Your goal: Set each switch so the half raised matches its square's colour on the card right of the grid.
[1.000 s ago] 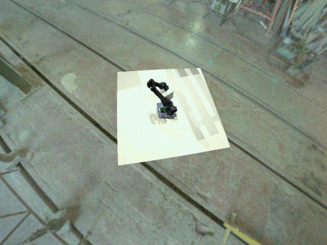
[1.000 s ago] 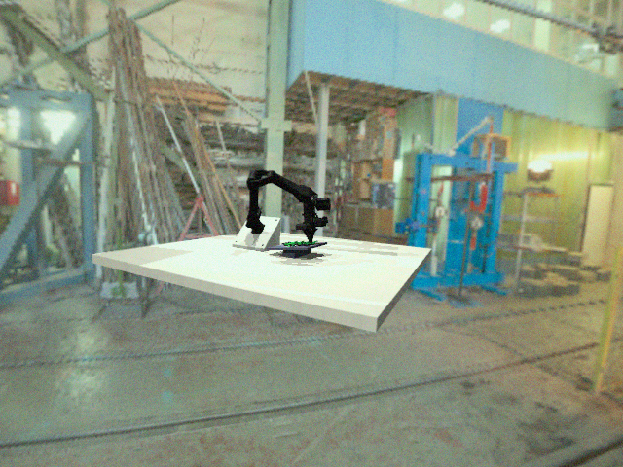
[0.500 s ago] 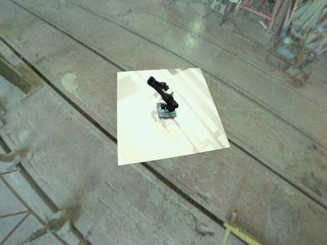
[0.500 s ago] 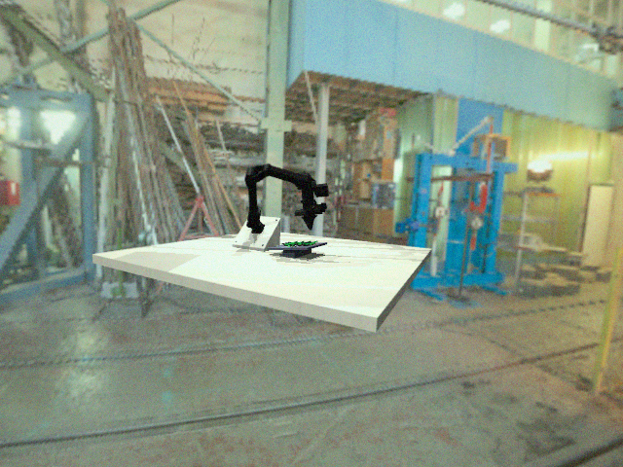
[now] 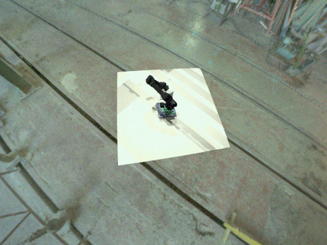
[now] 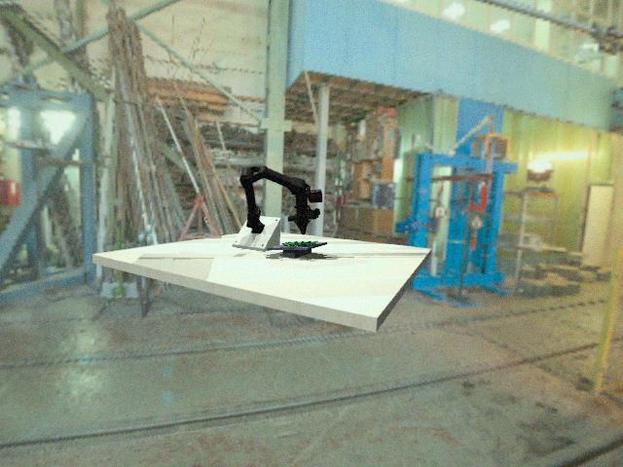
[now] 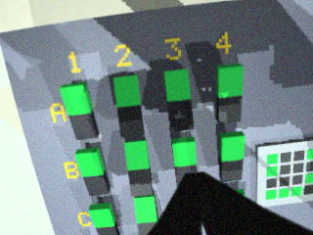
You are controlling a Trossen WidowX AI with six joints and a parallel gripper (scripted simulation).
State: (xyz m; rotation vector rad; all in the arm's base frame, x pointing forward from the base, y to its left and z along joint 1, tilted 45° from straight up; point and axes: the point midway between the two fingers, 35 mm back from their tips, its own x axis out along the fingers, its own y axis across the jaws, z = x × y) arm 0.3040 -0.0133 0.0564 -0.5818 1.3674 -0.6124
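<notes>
The dark grey switch panel (image 5: 160, 115) (image 6: 297, 251) (image 7: 274, 29) lies on the pale table (image 5: 137, 147) (image 6: 302, 289). In the wrist view its columns are marked 1 to 4 and its rows A, B, C. Each switch has a green far half and a dark near half, as on A1 (image 7: 75, 100), A3 (image 7: 177, 85) and B4 (image 7: 232, 147). Which halves are raised is hard to tell. The small card (image 7: 289, 172) of green and grey squares lies at the panel's right, cut off by the frame edge. My gripper (image 7: 195, 181) (image 5: 169, 106) (image 6: 303, 230) is shut and empty, a little above the near rows around columns 3 and 4.
The arm's white base mount (image 6: 259, 233) stands on the table just behind the panel. The table floats above a concrete hall floor; a blue steel frame (image 6: 455, 221) and stacked poles stand far off.
</notes>
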